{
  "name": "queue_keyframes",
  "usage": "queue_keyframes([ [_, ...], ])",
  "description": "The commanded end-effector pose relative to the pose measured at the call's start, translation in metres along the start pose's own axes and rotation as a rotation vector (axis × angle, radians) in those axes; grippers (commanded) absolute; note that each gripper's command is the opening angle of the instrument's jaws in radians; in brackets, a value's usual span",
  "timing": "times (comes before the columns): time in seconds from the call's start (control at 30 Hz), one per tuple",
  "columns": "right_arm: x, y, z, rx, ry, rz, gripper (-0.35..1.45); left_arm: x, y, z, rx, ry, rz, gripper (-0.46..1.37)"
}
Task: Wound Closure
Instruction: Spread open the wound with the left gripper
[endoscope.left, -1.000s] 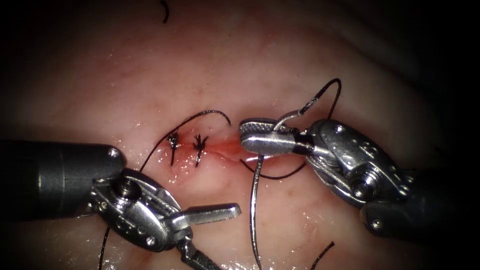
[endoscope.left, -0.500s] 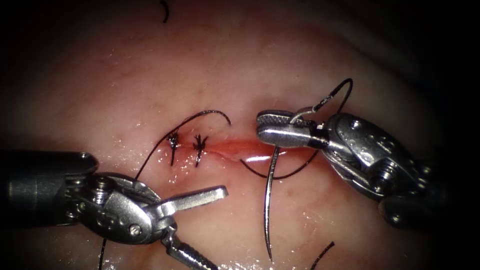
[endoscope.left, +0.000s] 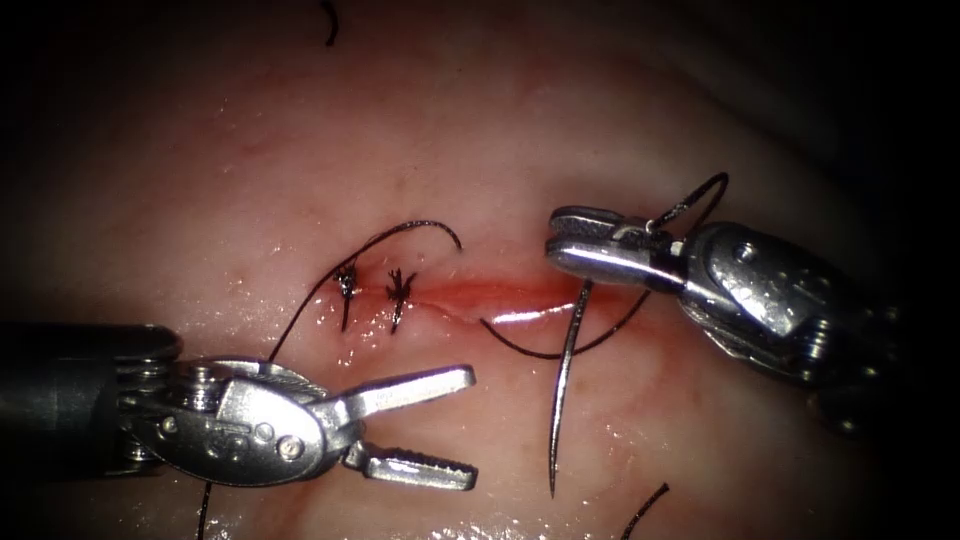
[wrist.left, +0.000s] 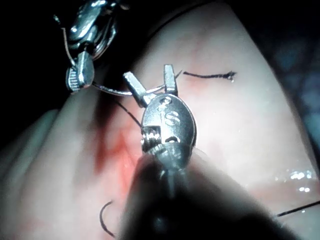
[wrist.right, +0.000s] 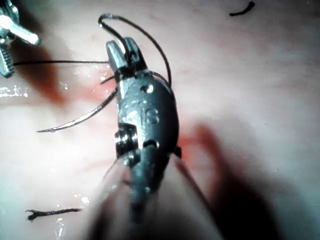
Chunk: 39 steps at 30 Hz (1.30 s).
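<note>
In the endoscope view, the thin curved steel needle (endoscope.left: 563, 400) is seen clamped near its thread end in the closed jaws of the right arm's polished metal needle driver (endoscope.left: 585, 252), at the right end of the cut. Its body hangs free down over the tissue to a sharp tip, clear of the surface and not in the tissue. The fine black thread (endoscope.left: 560, 345) is seen looping below the jaws and curling above them. The pale, glistening pork-belly tissue (endoscope.left: 300, 150) carries a shallow red cut (endoscope.left: 490, 298), with two dark knotted stitches (endoscope.left: 372, 290) at the cut's left end. The left arm's steel needle driver (endoscope.left: 420, 428) lies lower left with its serrated jaws apart, holding nothing.

The needle is judged light, stiff and slippery; it would best be taken on its body away from the fragile tip. The tissue is judged soft, wet and easily torn.

In the left wrist view, the left tool (wrist.left: 150, 85) is seen with jaws spread, the needle's shaft (wrist.left: 112, 90) crossing just beyond them.

In the right wrist view, the right tool (wrist.right: 124, 52) is seen closed on the needle (wrist.right: 80, 120), whose arc sweeps out to a fine point above the wet tissue. A short cut end of thread (wrist.right: 52, 213) lies loose nearby.
</note>
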Motion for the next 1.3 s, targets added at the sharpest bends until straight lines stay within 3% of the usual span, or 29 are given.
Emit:
queue_keyframes([
  [0.03,0.0,0.0001,0.0,-0.009,0.003,-0.007,-0.35,-0.0002,-0.0001,-0.0001,0.0,-0.005,-0.001,0.1],
  [0.07,0.0,0.0,0.0,-0.009,0.006,-0.013,-0.35,-0.0003,-0.0003,-0.0001,0.002,-0.012,-0.001,0.01],
  [0.2,0.0001,-0.0002,-0.0001,-0.012,0.01,-0.035,-0.35,-0.0006,-0.001,-0.0003,-0.031,-0.059,-0.009,-0.02],
  [0.33,0.0003,-0.0005,-0.0001,-0.009,0.013,-0.052,-0.35,-0.0006,-0.0015,-0.0007,-0.052,-0.116,-0.014,0.11],
  [0.5,0.0007,-0.0007,-0.0002,-0.011,0.016,-0.078,-0.35,-0.0006,-0.0024,-0.0007,-0.032,-0.159,-0.02,-0.1],
  [0.53,0.0009,-0.0008,-0.0002,-0.012,0.019,-0.083,-0.35,-0.0007,-0.0026,-0.0007,-0.047,-0.174,-0.02,-0.28],
  [0.57,0.001,-0.0008,-0.0002,-0.012,0.018,-0.088,-0.35,-0.001,-0.0029,-0.0006,-0.064,-0.19,-0.018,-0.35],
  [0.63,0.0012,-0.0009,-0.0002,-0.014,0.02,-0.098,-0.35,-0.0013,-0.0033,-0.0006,-0.087,-0.216,-0.028,-0.35],
  [0.87,0.002,-0.0016,-0.0002,-0.017,0.022,-0.128,-0.35,-0.0038,-0.0028,0.0001,-0.183,-0.419,-0.072,-0.35],
  [1.3,0.0021,-0.0023,-0.0001,-0.017,0.025,-0.217,-0.35,-0.0094,-0.0046,0.0035,-0.208,-0.588,-0.03,-0.35],
])
